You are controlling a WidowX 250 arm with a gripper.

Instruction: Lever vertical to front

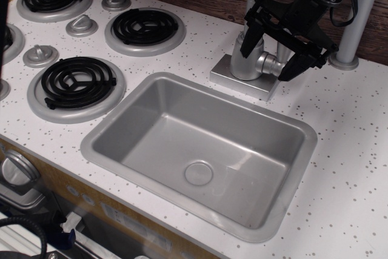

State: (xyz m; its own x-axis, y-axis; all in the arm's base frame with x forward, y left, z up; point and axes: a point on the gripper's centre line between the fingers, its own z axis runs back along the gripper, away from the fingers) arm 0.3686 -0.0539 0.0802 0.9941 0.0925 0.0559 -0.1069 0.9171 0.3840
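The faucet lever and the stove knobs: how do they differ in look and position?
The lever projects sideways from the faucet body, off the counter; the stove knobs sit flat on the counter beside the burners. The lever's visible part is a short stub; the knobs are round discs with a raised ridge. The gripper straddles the lever, its fingers on either side; nothing is near the knobs. Both are matte silver.

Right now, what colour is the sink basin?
Matte silver-grey, plain all over; the sink basin shows clearly in the only camera view.
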